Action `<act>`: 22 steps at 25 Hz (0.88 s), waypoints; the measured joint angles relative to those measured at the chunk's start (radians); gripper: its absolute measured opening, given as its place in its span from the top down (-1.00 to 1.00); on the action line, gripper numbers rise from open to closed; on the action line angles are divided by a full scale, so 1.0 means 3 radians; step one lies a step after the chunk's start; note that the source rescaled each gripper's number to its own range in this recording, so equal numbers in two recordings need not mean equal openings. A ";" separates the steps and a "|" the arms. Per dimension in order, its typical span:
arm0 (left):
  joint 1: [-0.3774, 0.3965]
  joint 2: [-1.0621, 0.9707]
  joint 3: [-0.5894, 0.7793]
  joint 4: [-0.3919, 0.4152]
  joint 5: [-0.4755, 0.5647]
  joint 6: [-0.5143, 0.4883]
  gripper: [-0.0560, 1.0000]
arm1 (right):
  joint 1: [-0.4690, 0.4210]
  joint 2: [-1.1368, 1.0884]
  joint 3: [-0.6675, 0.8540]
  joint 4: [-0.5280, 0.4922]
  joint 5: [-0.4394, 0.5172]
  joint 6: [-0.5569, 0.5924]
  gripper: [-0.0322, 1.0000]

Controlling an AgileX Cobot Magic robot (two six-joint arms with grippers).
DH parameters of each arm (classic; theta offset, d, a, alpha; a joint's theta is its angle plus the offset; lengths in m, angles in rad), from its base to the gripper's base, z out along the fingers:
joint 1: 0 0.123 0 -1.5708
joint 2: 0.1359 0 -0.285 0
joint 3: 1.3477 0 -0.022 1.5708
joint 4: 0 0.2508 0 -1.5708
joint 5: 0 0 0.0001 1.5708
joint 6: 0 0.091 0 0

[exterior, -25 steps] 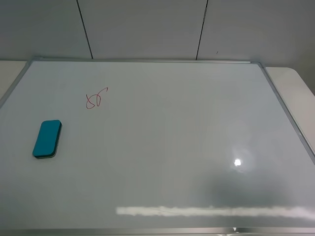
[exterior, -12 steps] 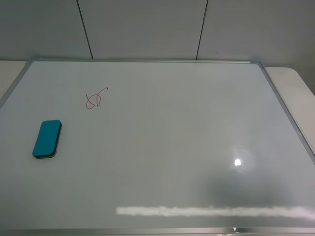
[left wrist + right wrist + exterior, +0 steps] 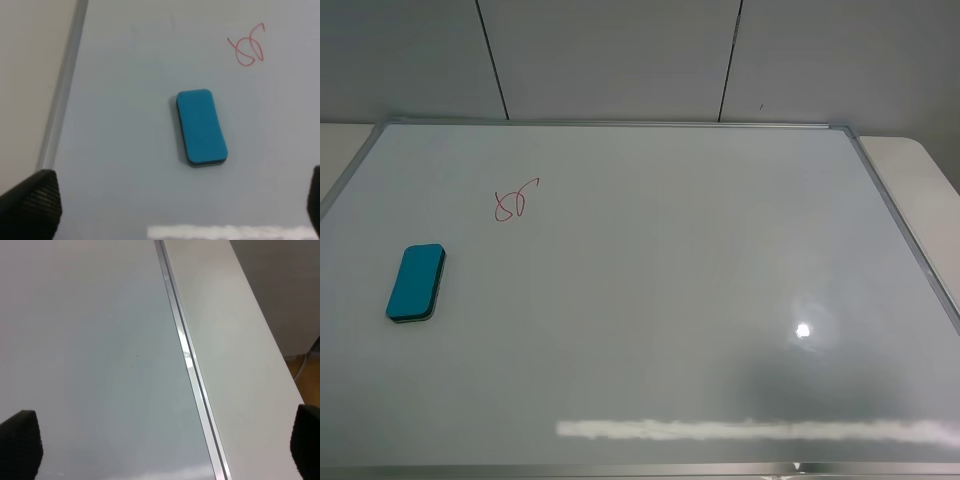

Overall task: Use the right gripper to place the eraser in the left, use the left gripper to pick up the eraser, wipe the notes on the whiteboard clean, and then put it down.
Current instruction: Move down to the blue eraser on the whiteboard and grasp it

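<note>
The teal-blue eraser (image 3: 416,283) lies flat on the left part of the whiteboard (image 3: 650,290). It also shows in the left wrist view (image 3: 201,127). The red notes (image 3: 514,199) are a small looped scribble beyond the eraser, and they show in the left wrist view (image 3: 247,46) too. My left gripper (image 3: 172,200) is open and empty, hovering above the board short of the eraser. My right gripper (image 3: 162,440) is open and empty over the board's right frame (image 3: 187,360). Neither gripper shows in the exterior high view.
The whiteboard lies on a pale table (image 3: 920,175) that shows past its right and left frame edges. A grey panelled wall (image 3: 620,60) stands behind. A bright light reflection (image 3: 803,330) sits on the board's right part.
</note>
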 joint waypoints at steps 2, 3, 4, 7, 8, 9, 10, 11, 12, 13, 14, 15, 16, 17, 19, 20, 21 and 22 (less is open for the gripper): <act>0.0000 0.0000 0.0000 0.0000 0.0000 0.0000 -1.00 | 0.0000 0.0000 0.0000 0.0000 0.0000 0.0000 -1.00; 0.0000 0.0000 0.0000 0.0000 0.0000 0.0000 -1.00 | 0.0000 0.0000 0.0000 0.0000 0.0000 0.0000 -1.00; 0.0000 0.0000 0.0000 0.0000 0.0000 0.0000 -1.00 | 0.0000 0.0000 0.0000 0.0000 0.0000 0.0000 -1.00; 0.0000 0.0000 0.0000 0.0000 0.0000 0.0000 -1.00 | 0.0000 0.0000 0.0000 0.0000 0.0000 0.0000 -1.00; 0.0000 0.0000 0.0000 0.0000 0.0000 0.0000 -1.00 | 0.0000 0.0000 0.0000 0.0000 0.0000 0.0000 -1.00; 0.0000 0.0000 0.0000 0.0000 0.0000 0.0000 -1.00 | 0.0000 0.0000 0.0000 0.0000 0.0000 0.0000 -1.00; 0.0000 0.0000 0.0000 0.0000 0.0000 0.0000 -1.00 | 0.0000 0.0000 0.0000 0.0000 0.0000 0.0000 -1.00; 0.0000 0.0000 0.0000 0.0000 0.0000 0.0000 -1.00 | 0.0000 0.0000 0.0000 0.0000 0.0000 0.0000 -1.00; 0.0000 0.0000 0.0000 0.0000 0.0000 0.0000 -1.00 | 0.0000 0.0000 0.0000 0.0000 0.0000 0.0000 -1.00; 0.0000 0.0000 0.0000 0.0000 0.0000 0.0000 -1.00 | 0.0000 0.0000 0.0000 0.0000 0.0000 0.0000 -1.00; 0.0000 0.0000 0.0000 0.0000 0.0000 0.0000 -1.00 | 0.0000 0.0000 0.0000 0.0000 0.0000 0.0000 -1.00; 0.0000 0.0000 0.0000 0.0000 0.0000 0.0000 -1.00 | 0.0000 0.0000 0.0000 0.0000 0.0000 0.0000 -1.00; 0.0000 0.0000 0.0000 0.0000 0.0000 0.0000 -1.00 | 0.0000 0.0000 0.0000 0.0000 0.0000 0.0000 -1.00; 0.0000 0.0000 0.0000 0.0000 0.0000 0.0000 -1.00 | 0.0000 0.0000 0.0000 0.0000 0.0000 0.0000 -1.00; 0.0000 0.0000 0.0000 0.0000 0.0000 0.0000 -1.00 | 0.0000 0.0000 0.0000 0.0000 0.0000 0.0000 -1.00; 0.0000 0.0000 0.0000 0.0000 0.0000 0.0000 -1.00 | 0.0000 0.0000 0.0000 0.0000 0.0000 0.0000 -1.00; 0.0000 0.0000 0.0000 -0.0003 0.0000 0.0000 -1.00 | 0.0000 0.0000 0.0000 0.0000 0.0000 0.0000 -1.00; 0.0000 0.0000 0.0000 -0.0003 0.0000 0.0000 -1.00 | 0.0000 0.0000 0.0000 0.0000 0.0000 0.0000 -1.00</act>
